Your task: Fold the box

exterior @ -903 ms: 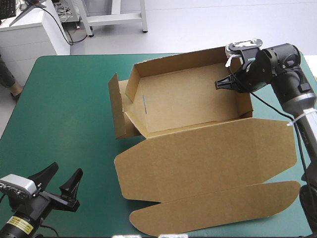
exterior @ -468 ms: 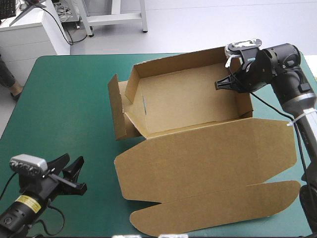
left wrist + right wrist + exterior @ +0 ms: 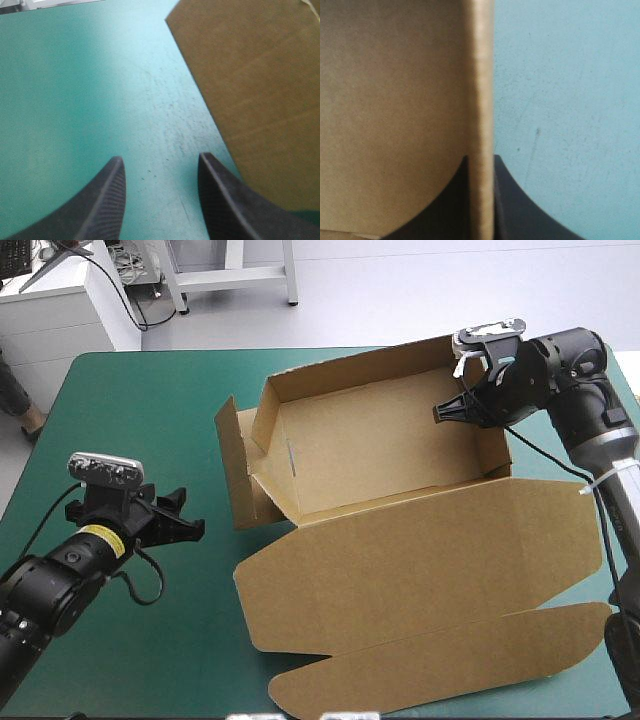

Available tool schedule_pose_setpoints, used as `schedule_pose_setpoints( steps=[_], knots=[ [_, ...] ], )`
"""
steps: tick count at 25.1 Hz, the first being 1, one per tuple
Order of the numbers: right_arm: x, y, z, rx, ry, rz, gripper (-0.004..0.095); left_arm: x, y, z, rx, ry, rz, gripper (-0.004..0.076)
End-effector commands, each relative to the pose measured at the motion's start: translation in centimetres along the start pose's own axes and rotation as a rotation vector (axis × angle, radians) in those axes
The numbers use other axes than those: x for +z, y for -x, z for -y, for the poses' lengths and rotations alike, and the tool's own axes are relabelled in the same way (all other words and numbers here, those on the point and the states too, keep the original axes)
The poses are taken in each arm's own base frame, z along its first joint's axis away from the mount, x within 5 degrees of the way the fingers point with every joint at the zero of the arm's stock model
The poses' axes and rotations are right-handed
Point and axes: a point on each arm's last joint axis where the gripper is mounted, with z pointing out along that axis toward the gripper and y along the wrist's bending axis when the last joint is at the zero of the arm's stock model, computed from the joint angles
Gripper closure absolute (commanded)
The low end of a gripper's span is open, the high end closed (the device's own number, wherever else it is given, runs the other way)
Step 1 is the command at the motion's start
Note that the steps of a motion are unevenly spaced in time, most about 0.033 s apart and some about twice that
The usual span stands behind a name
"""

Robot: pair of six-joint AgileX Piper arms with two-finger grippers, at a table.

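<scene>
The brown box (image 3: 380, 440) stands as an open tray with its walls raised. Its lid (image 3: 420, 560) lies flat toward the table's front, ending in a long rounded flap (image 3: 440, 665). A side flap (image 3: 232, 475) sticks up off the tray's left end. My right gripper (image 3: 450, 408) is shut on the tray's right wall; in the right wrist view the wall's edge (image 3: 480, 100) runs between the fingers of that gripper (image 3: 481, 167). My left gripper (image 3: 190, 513) stands open just left of the side flap. In the left wrist view that gripper (image 3: 160, 162) is over the cover, brown board (image 3: 260, 90) ahead to one side.
The teal-green cover (image 3: 130, 420) shows bare to the left of the box. The lid's rounded flap reaches close to the table's front edge (image 3: 200, 710). The tray's far wall (image 3: 360, 362) stands near the table's far edge.
My left arm has come from the table's front left corner up and rightward to the box's left flap. The box has shifted slightly. The right gripper has kept its hold.
</scene>
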Motion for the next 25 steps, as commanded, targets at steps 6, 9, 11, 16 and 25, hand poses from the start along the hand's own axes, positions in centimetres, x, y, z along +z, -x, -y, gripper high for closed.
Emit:
schedule_pose_setpoints(
  steps=[6, 9, 11, 16, 25],
  knots=[
    [-3.0, 0.0, 0.3, 0.0, -0.003, 0.075, 0.0927, 2.9, 2.0, -4.7, -0.148, 0.198, -0.01, 0.04],
    [-3.0, 0.0, 0.3, 0.0, -0.003, 0.075, 0.0927, 4.2, 1.3, -6.4, -0.176, 0.224, -0.078, 0.04],
    [-3.0, 0.0, 0.3, 0.0, -0.003, 0.075, 0.0927, 5.2, 0.8, -7.1, -0.19, 0.195, -0.121, 0.04],
    [-3.0, 0.0, 0.3, -0.004, -0.008, 0.076, 0.0927, 8.0, 0.2, -7.1, -0.228, 0.032, -0.168, 0.04],
    [-3.0, 0.0, 0.3, -0.028, -0.009, 0.075, 0.0927, 12.2, -0.5, -6.5, -0.282, -0.151, -0.157, 0.0418]
  ],
)
